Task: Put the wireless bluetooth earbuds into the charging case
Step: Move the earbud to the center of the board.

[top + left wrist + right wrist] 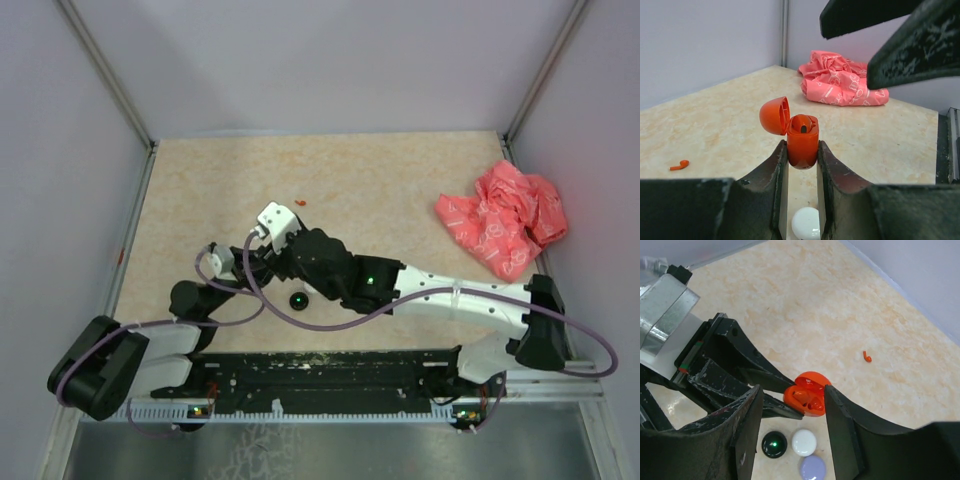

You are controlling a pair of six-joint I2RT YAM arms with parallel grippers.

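A red charging case point(802, 141) with its lid open is clamped upright between the fingers of my left gripper point(801, 145), well above the table. In the right wrist view the case point(807, 399) shows orange shapes in its wells. My right gripper point(793, 388) hovers right above the case, jaws half open and empty; its fingers point(917, 47) show at the top of the left wrist view. One tiny red earbud point(867, 357) lies loose on the table beyond the case; it also shows in the left wrist view point(679, 164) and the top view point(301, 202). The top view hides the case.
Three round discs lie under the grippers: black point(774, 444), white point(804, 442) and lilac point(813, 467). A crumpled pink-red plastic bag point(503, 220) lies at the right rear of the table. Grey walls enclose the table on three sides.
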